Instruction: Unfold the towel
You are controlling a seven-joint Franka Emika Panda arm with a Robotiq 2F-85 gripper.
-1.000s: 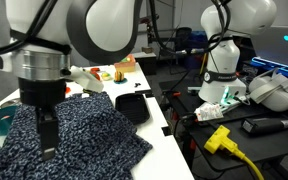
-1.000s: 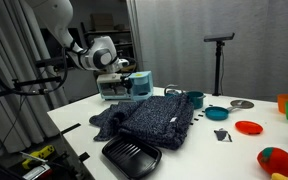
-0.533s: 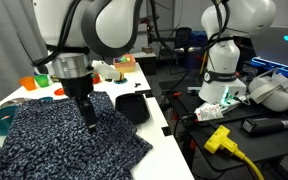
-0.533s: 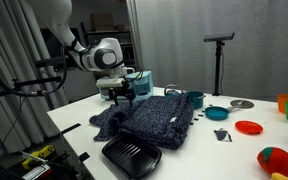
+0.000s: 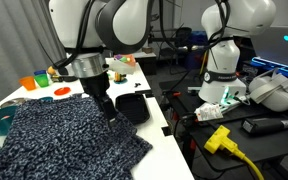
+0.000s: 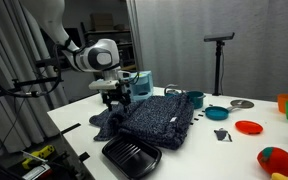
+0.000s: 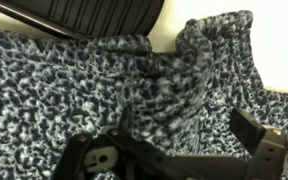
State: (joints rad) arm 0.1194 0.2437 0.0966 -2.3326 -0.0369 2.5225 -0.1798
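Towel (image 6: 156, 118) — mottled navy-grey, rumpled across the white tabletop (image 6: 72, 112), one corner bunched beside the black tray (image 6: 131, 155) at the tabletop's edge. Gripper (image 5: 105, 107) — jaws spread wide over that bunch.

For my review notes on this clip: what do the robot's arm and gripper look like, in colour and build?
The arm is made of glossy white, rounded shells with darker grey bands at the joints. A grey cylindrical section at the wrist leads down to a black gripper. In the wrist view its fingers are black, angular bars with visible pivots. Any markings on it are too small to tell, but black cables run along the arm to the wrist.
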